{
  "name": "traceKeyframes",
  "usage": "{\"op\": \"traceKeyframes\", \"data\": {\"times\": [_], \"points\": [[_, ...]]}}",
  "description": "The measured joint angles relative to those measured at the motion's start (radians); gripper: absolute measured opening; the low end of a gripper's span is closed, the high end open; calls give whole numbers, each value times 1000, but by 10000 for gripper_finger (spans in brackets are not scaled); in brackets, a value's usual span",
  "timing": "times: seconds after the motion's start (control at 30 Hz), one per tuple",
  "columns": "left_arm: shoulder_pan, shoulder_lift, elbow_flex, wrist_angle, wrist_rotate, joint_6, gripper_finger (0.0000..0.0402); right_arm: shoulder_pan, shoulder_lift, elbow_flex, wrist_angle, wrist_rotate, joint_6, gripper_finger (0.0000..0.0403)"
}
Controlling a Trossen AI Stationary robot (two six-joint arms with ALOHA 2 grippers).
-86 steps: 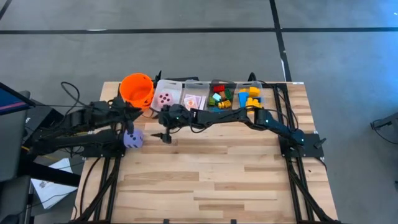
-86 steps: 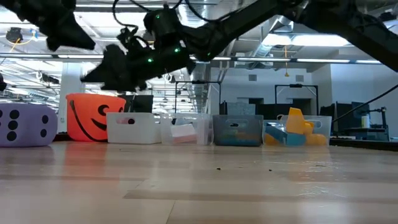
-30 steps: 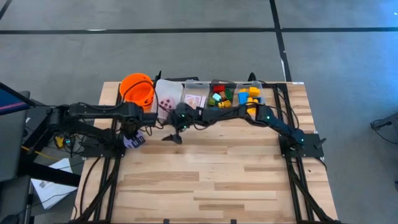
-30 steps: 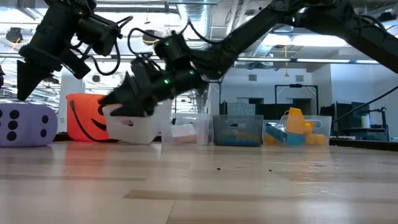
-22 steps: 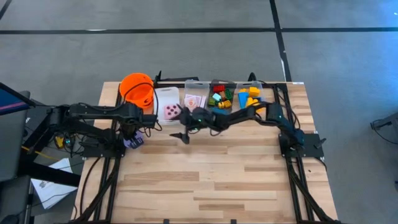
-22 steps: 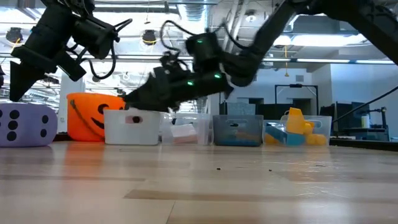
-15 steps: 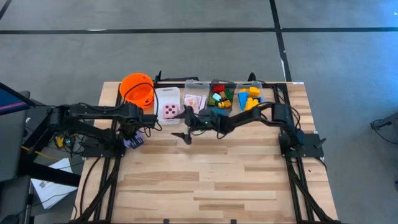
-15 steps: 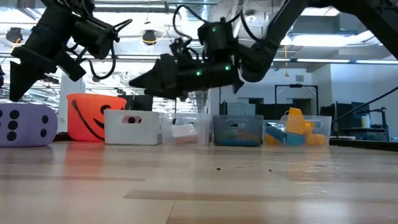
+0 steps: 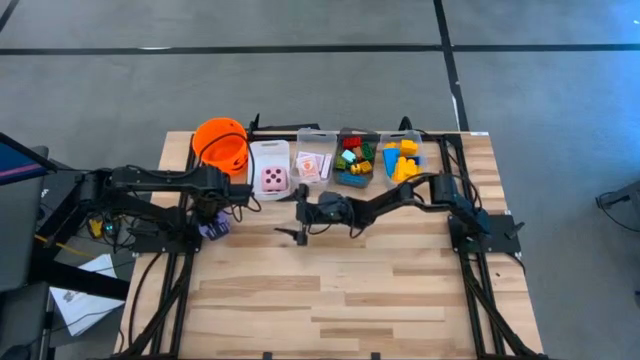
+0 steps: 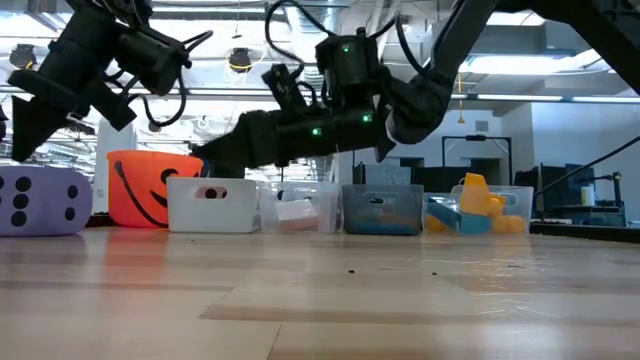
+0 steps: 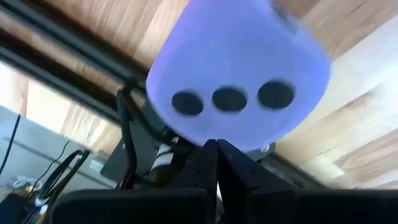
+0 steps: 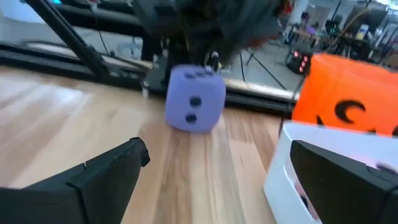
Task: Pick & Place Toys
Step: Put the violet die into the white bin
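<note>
Left arm is reaching across the table's left edge, its left gripper [image 9: 213, 213] pointing downward with fingers pressed together. Right arm is stretching leftward over the table's middle, its right gripper [image 9: 300, 219] holding its fingers spread wide.

Both arms matte black, tubular links with blocky joint housings. Right arm [image 10: 340, 115] has small green LEDs lit on its wrist housing, black cables looping off it. Left arm [image 9: 160, 185] trails loose black cable too. Fingers [image 12: 99, 177] are flat black tapered blades.
</note>
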Motion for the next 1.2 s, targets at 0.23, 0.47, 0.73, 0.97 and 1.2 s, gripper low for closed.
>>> {"op": "traceKeyframes", "data": {"times": [0.23,0.47,0.73,0.97,1.2], "points": [[-1,0,0,22,3,18,0,2,-1,2,14,-3,13,400],[-1,0,0,23,3,18,0,1,-1,2,11,-3,14,400],[-1,0,5,43,7,18,0,1,0,2,11,-3,16,400],[-1,0,7,103,14,18,0,1,-1,2,8,-3,16,400],[-1,-1,9,148,44,14,0,1,-1,2,3,-3,16,400]]}}
